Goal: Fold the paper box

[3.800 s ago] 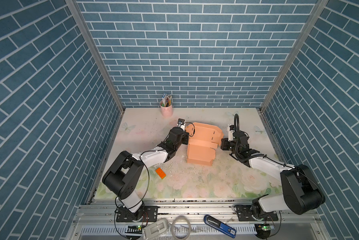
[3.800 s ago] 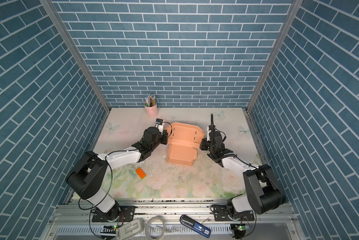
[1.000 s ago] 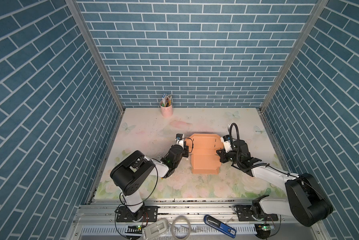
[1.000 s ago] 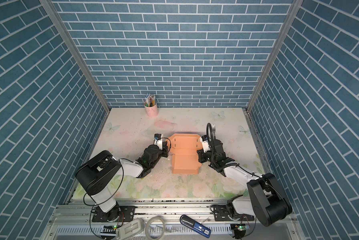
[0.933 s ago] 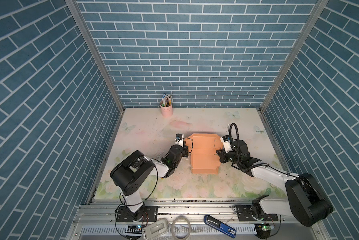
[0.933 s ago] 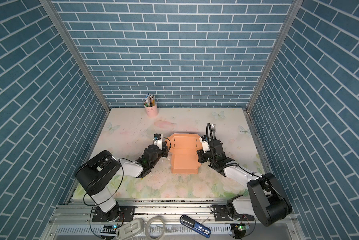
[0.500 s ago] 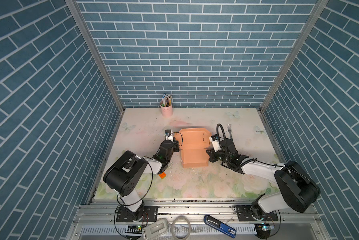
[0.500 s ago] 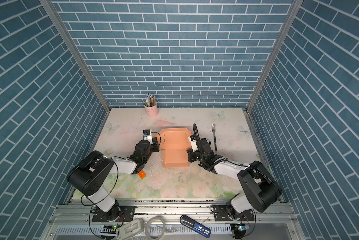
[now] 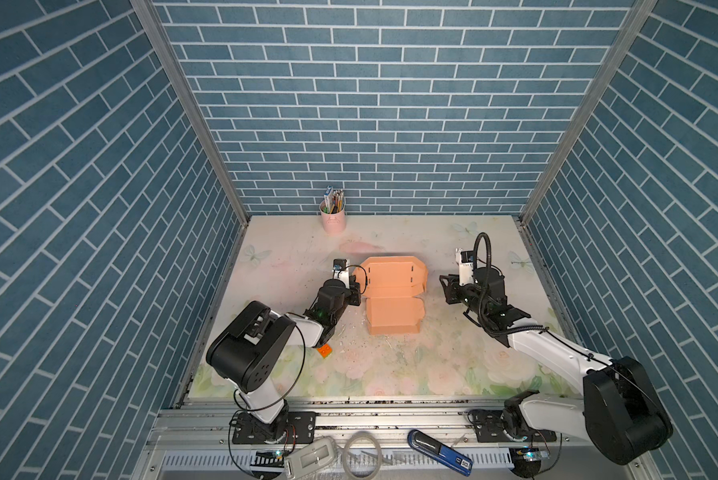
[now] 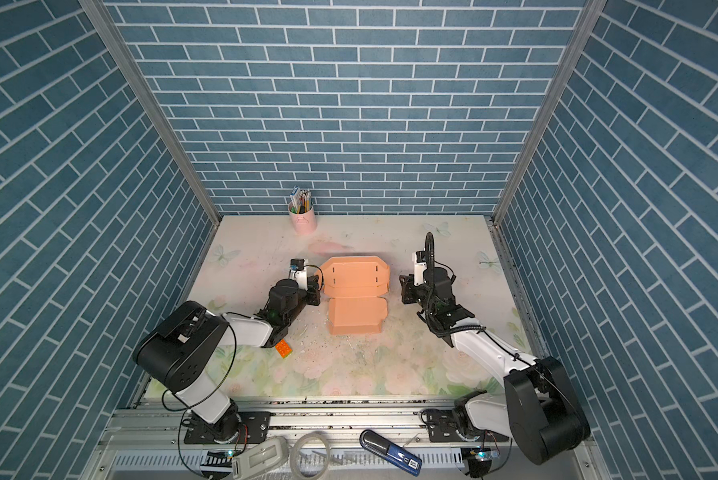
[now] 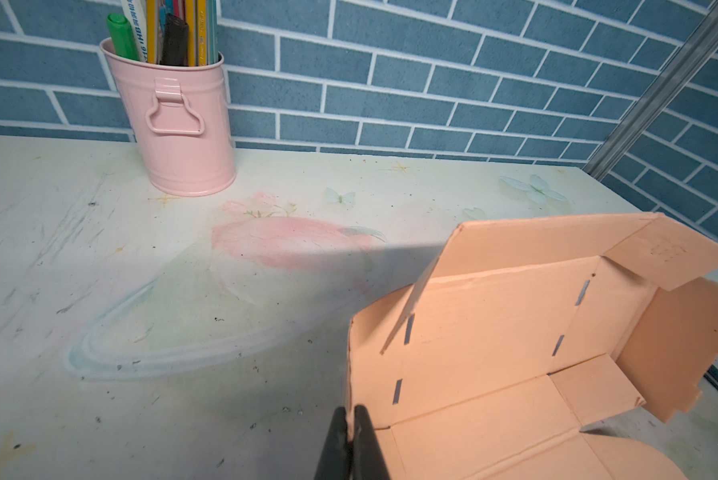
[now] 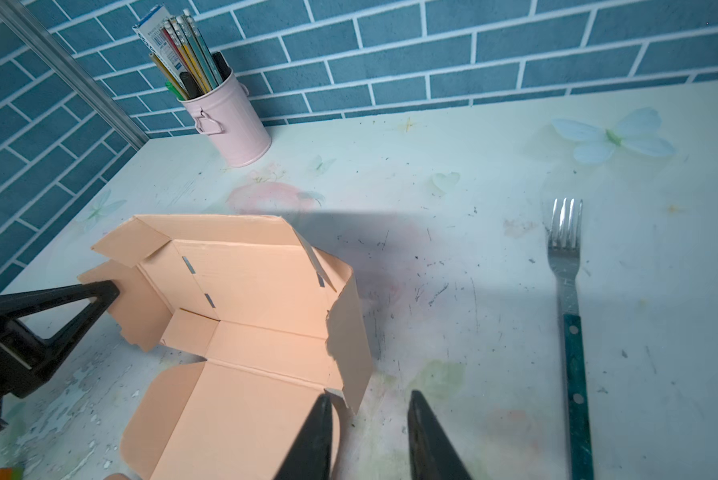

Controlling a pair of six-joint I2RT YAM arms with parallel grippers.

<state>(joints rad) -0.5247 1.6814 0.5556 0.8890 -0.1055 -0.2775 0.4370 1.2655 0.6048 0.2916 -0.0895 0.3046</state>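
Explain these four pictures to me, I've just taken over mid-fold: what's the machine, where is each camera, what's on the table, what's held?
The machine is a left arm and a right arm, mounted at the near edge of a table. The two wide pictures come from one overhead camera pair, nearly the same view. The two close ones come from a camera on each wrist. Mid-table lies the paper box, partly folded. The left arm's fingers are shut on its side flap. The right arm's fingers stand open by the opposite flap, holding nothing. Also there: a pink pen cup, a fork, an orange toy brick.
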